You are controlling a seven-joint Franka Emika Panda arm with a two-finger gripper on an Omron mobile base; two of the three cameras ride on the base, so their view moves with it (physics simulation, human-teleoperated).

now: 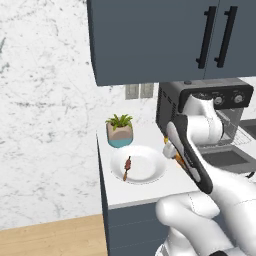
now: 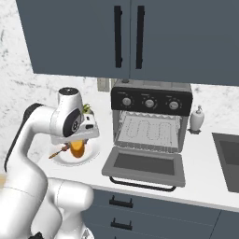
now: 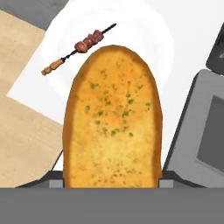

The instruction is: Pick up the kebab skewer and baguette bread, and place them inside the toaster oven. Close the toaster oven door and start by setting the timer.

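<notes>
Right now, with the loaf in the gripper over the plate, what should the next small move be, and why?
Probably carry the baguette bread sideways toward the toaster oven. The gripper is shut on the loaf above the plate, the toaster oven door already lies open and the wire rack is bare. The kebab skewer remains on the plate for afterwards.

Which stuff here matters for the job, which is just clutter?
Job: baguette held in the gripper; skewer on the plate; toaster oven, door down.
Clutter: potted plant, soap bottle, upper cabinets.
</notes>
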